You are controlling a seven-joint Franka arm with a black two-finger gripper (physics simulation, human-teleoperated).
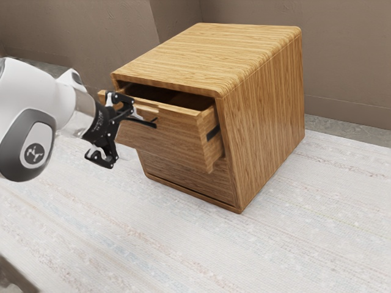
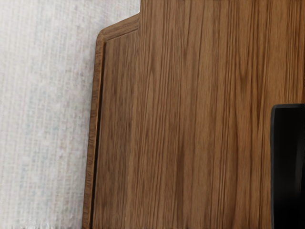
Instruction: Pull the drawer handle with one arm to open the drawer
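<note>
Exterior view: a wooden cabinet is sitting on a pale rug, with its top drawer standing partly out (a dark gap is showing behind the front). A white arm is reaching in from the exterior view's left. Its black gripper is sitting right at the drawer front's upper edge, probably where the handle is; whether it is apart or clamped, I cannot tell. Wrist view: the camera is facing the wood grain squarely, with rug alongside, suggesting a straight pull.
</note>
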